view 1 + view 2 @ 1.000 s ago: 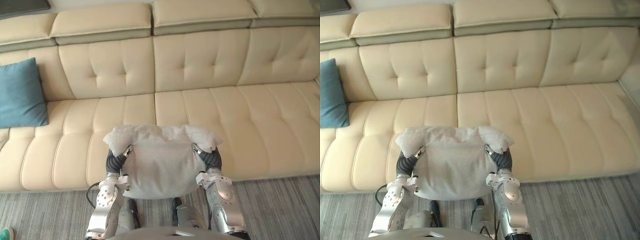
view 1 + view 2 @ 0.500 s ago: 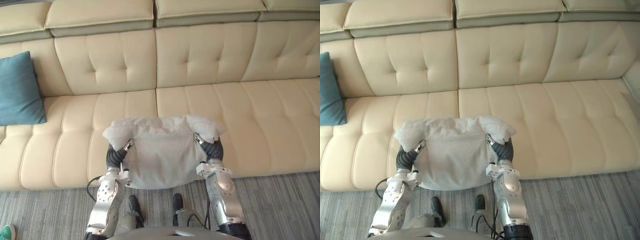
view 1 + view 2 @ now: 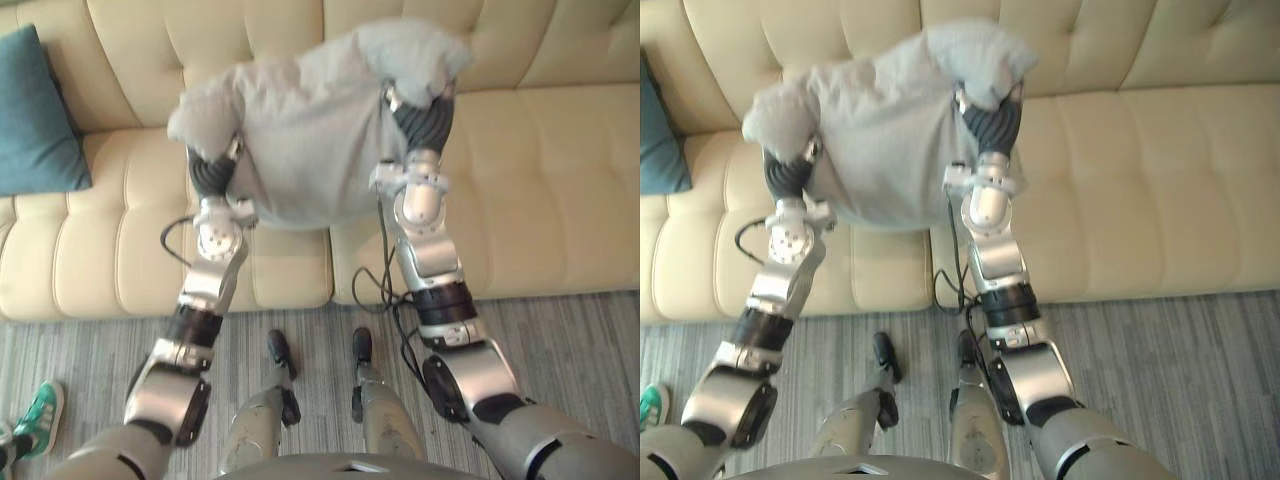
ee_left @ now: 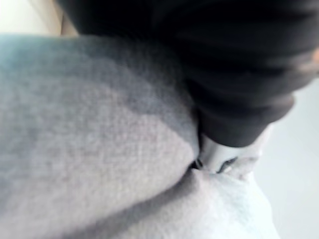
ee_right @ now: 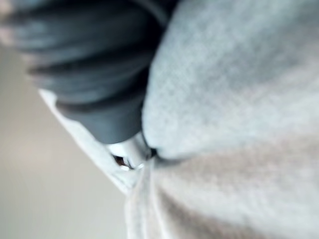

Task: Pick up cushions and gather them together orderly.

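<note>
The grey cushion hangs over the sofa, carried between the left robot hand and right robot hand; their grip I cannot tell. The blue cushion lies left, nearer the left robot hand.

The grey cushion hides much of left hand and right hand.

Bright, even light, soft shadows.
The cream sofa is lit evenly; the grey cushion is softly shaded along its lower side and darker in its folds in the wrist views.
</note>
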### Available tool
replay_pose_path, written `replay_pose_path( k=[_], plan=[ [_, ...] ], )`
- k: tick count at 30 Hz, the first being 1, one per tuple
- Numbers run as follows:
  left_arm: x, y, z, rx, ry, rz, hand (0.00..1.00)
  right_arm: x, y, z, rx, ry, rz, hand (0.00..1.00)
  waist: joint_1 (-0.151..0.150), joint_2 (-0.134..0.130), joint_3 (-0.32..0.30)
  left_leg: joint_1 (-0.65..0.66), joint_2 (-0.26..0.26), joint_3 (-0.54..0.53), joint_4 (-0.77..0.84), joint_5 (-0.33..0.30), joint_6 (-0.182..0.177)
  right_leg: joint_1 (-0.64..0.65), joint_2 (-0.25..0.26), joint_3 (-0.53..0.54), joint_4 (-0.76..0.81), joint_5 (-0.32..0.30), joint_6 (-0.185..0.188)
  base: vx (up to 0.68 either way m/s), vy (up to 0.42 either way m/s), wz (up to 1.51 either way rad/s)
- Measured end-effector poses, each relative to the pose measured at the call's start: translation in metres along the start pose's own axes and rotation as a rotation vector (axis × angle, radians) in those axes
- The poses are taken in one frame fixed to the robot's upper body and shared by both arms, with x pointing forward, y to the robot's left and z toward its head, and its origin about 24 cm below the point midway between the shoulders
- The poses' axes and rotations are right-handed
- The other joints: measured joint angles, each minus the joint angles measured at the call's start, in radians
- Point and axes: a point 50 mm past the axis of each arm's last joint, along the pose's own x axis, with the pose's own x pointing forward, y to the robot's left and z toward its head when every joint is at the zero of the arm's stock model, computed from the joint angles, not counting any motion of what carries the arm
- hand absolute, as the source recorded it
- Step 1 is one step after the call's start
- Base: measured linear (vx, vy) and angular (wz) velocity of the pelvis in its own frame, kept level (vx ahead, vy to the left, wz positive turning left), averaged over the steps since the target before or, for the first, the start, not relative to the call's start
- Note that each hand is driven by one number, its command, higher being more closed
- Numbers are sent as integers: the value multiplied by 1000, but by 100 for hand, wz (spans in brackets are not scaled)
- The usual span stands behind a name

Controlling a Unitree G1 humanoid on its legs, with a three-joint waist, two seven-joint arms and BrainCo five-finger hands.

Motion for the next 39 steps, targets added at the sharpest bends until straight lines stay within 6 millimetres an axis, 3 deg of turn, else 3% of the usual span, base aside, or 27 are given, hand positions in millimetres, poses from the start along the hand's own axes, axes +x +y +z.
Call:
replay_pose_path(
  k=[2,3,5,7,8,10,12,14,16,17,18,19,20,22,23,25,28,30,35,39],
  plan=[
    [23,-16,30,-12,-82,-6,100,21,-3,17,-14,-73,-82,100,2,6,22,-63,0,-11,-1,16,-22,-64,-1,-2,3,16,1,-82,-18,5],
    [26,-19,36,-16,-99,-8,100,24,-5,20,-11,-84,-97,100,3,7,26,-76,0,-12,-1,18,-25,-77,-1,-2,7,20,5,-94,-17,5],
    [41,-35,69,-41,-181,-14,100,42,-10,37,-3,-138,-171,100,3,12,48,-149,-1,-14,-1,33,-43,-163,-5,-2,34,22,6,-79,-9,4],
    [47,-43,88,-59,-223,-19,100,51,-12,45,23,-157,-207,100,2,12,53,-200,-2,-22,5,86,-52,-229,-11,-3,70,16,5,-32,-7,11],
    [53,-51,107,-78,-260,-26,100,60,-13,56,49,-178,-238,100,3,12,74,-238,-10,-25,5,133,-82,-282,-25,-3,115,3,-2,-23,-13,22],
    [56,-53,122,-113,-288,-17,100,65,-9,66,74,-205,-249,100,3,11,93,-270,-18,-25,5,179,-129,-328,-39,-3,150,-10,-10,-7,-25,23],
    [61,-49,133,-151,-306,17,100,68,-3,74,109,-216,-233,100,11,10,95,-311,-14,-23,5,218,-116,-376,-39,-7,173,-18,-21,5,-64,8],
    [63,-48,142,-185,-316,34,100,72,2,83,134,-236,-220,100,13,13,108,-327,-2,-21,4,219,-114,-400,-34,-23,193,-30,-36,33,-47,2],
    [64,-48,153,-213,-338,38,100,77,4,95,156,-266,-215,100,12,12,108,-343,10,22,5,141,-174,-432,-39,-31,205,-32,-39,42,26,4],
    [65,-49,160,-231,-352,39,100,79,5,103,165,-289,-205,100,4,12,108,-337,21,90,6,40,-134,-457,-53,-31,204,-23,-39,55,66,21],
    [65,-51,165,-250,-358,38,100,81,5,109,155,-315,-197,100,-7,13,109,-327,27,121,6,20,-116,-474,-73,-33,204,-19,-33,102,67,36],
    [65,-52,169,-276,-360,38,0,83,3,114,139,-341,-189,0,-13,14,109,-301,45,138,6,71,-106,-494,-89,-32,211,-16,-28,133,24,42],
    [65,-53,171,-301,-357,43,0,85,1,120,140,-361,-190,0,-16,15,118,-305,24,80,6,86,-91,-507,-109,-28,218,-12,-20,133,57,34],
    [66,-51,164,-311,-331,51,0,87,-1,124,140,-372,-199,0,-14,17,126,-305,0,86,6,104,-70,-508,-136,-29,228,-14,-15,54,76,37],
    [67,-46,159,-313,-314,68,0,88,-1,123,138,-375,-196,0,-13,18,126,-305,-12,82,6,113,-67,-509,-145,-30,249,-34,5,3,45,41],
    [69,-40,151,-298,-301,86,0,91,-3,122,127,-377,-191,0,-3,18,127,-305,-13,63,6,117,-71,-520,-151,-34,291,-64,7,-16,1,34],
    [74,-28,138,-299,-259,103,0,102,-6,125,127,-355,-164,0,-5,18,127,-331,-13,28,6,173,-126,-550,-171,-58,362,-108,-10,-71,-94,46],
    [82,-16,133,-275,-237,118,0,109,-11,123,116,-331,-146,0,-6,16,129,-343,-9,29,5,212,-122,-561,-173,-75,383,-123,-26,-104,-139,24],
    [97,16,137,-215,-251,136,0,121,-35,110,78,-252,-153,0,-25,15,130,-337,8,32,5,217,-116,-561,-159,-84,401,-121,-36,-60,-149,-6],
    [109,67,141,-119,-255,192,0,132,-71,110,78,-203,-187,0,-23,16,130,-326,14,30,5,217,-116,-559,-153,-81,411,-120,-38,-18,-139,-4]
  ],
)
